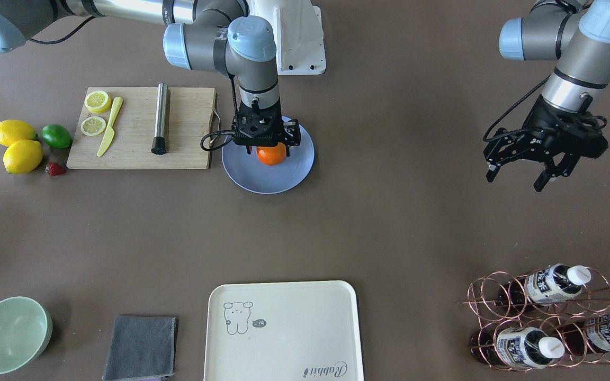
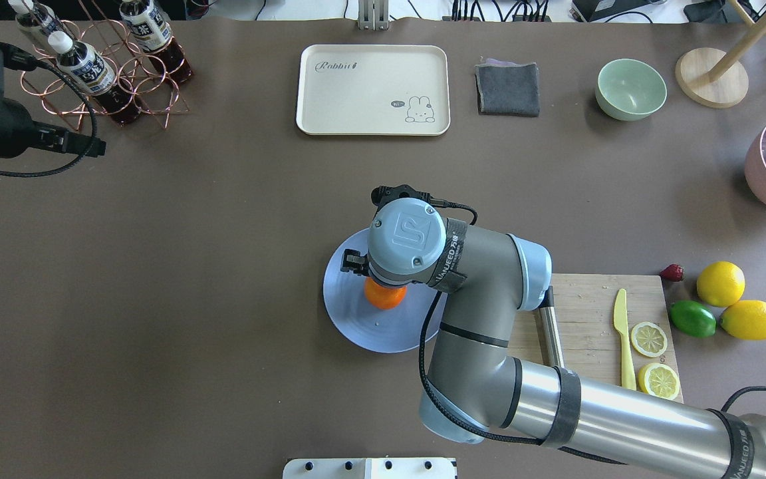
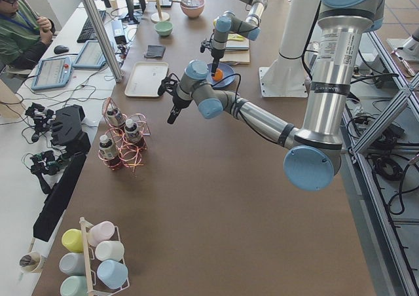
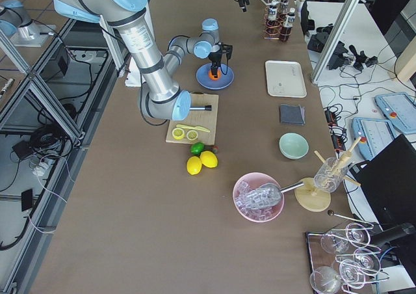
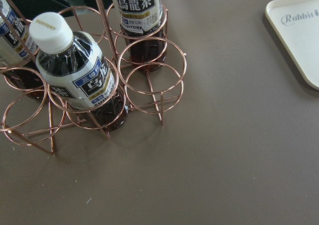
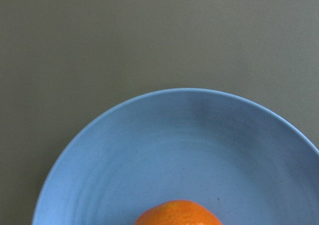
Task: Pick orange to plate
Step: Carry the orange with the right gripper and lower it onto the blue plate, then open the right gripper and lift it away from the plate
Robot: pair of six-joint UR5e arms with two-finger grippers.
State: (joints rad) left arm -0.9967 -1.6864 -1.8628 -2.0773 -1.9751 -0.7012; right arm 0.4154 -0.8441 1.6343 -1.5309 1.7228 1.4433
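The orange rests near the middle of the blue-lavender plate. My right gripper stands straight down over it, open, not gripping the fruit. From overhead, the wrist covers a small part of the orange, and the plate shows around it. The right wrist view holds only the orange's top, the plate and bare table. My left gripper hangs open and empty, far off to the side and above the table.
Beside the plate lies a cutting board with lemon slices, a yellow knife and a metal cylinder. Past it are two lemons, a lime and a strawberry. A cream tray, grey cloth, green bowl and bottle rack line the far edge.
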